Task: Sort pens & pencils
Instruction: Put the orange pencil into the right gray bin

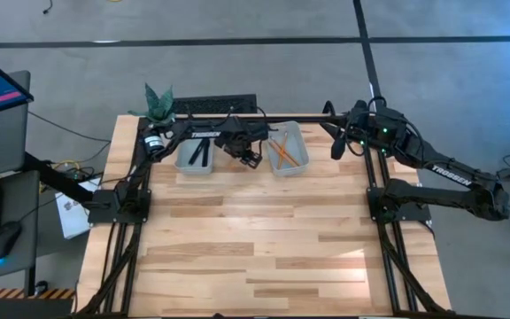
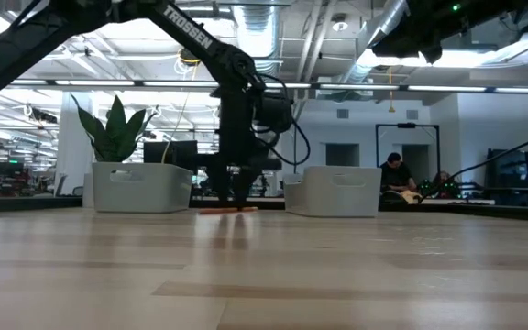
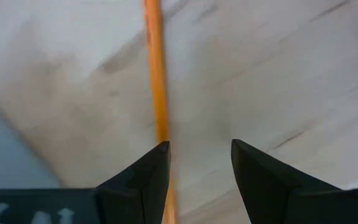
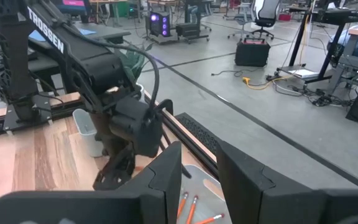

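Left gripper [image 1: 251, 160] down at the table [image 1: 264, 239] between the two grey bins, fingers [image 3: 145, 177] parted with nothing clamped, one orange pencil [image 3: 158, 106] lying flat on the wood just beside one fingertip. More pencils [image 1: 282, 151] in the right bin [image 1: 288, 148], black pens [image 1: 198, 155] in the left bin [image 1: 195, 156]. Right gripper [image 1: 336, 142] raised off the table's far right edge, fingers [image 4: 166, 171] partly open and empty.

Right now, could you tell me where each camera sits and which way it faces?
High: overhead, straight down on the table, both arms.
Low: table height, looking level at the left gripper between two bins.
Left wrist: behind its open fingers, facing a pencil on the wood.
Right wrist: past its fingers, toward the left arm.
Low and left wrist views share that pencil.
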